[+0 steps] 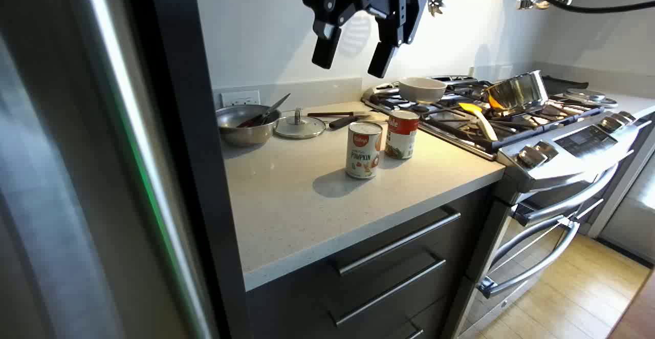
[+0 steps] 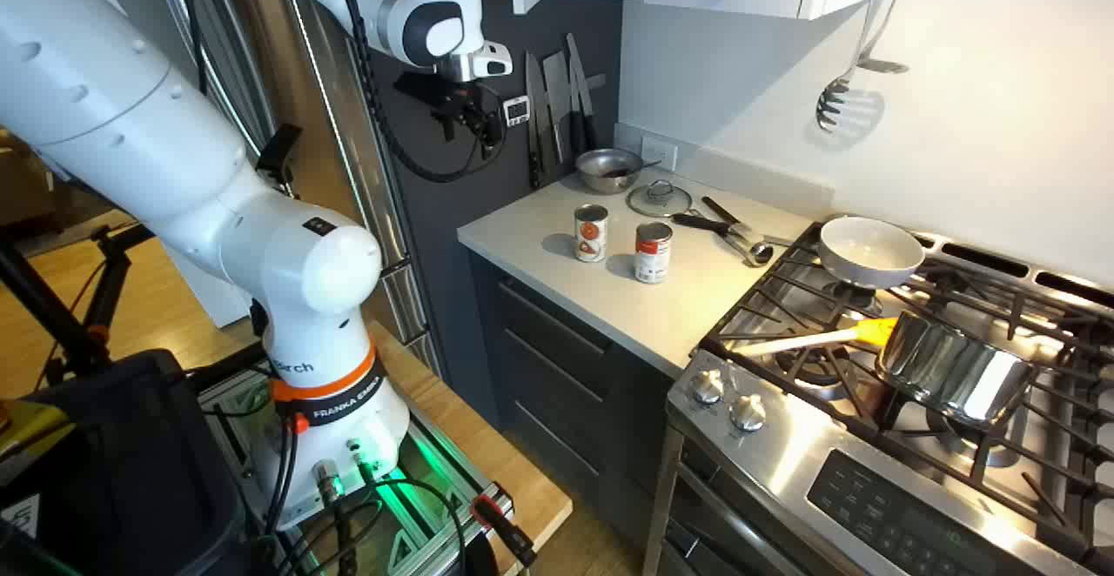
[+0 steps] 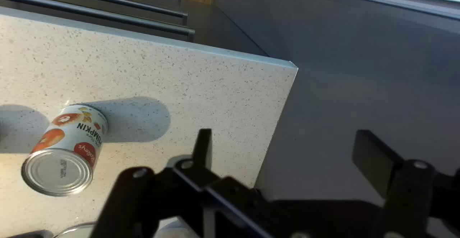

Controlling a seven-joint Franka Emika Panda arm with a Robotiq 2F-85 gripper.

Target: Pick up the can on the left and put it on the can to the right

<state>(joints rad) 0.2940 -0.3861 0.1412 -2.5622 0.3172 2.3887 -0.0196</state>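
Note:
A pumpkin can (image 1: 363,150) with an orange and white label stands upright on the counter. It also shows in an exterior view (image 2: 591,234) and at the left of the wrist view (image 3: 68,141). A red and white can (image 1: 402,135) stands upright close beside it, apart from it, and shows in an exterior view (image 2: 653,254). In the wrist view it is nearly out of frame; its shadow shows at the left edge. My gripper (image 1: 353,61) is open and empty, high above the counter. In the wrist view the gripper (image 3: 282,139) is right of the pumpkin can, over the counter's end.
A steel bowl (image 1: 245,126), a glass lid (image 1: 300,128) and utensils (image 2: 727,228) lie behind the cans. A stove (image 2: 818,350) adjoins the counter, with a white bowl (image 2: 870,254) and steel pot (image 2: 953,367). Knives (image 2: 557,106) hang on the dark panel.

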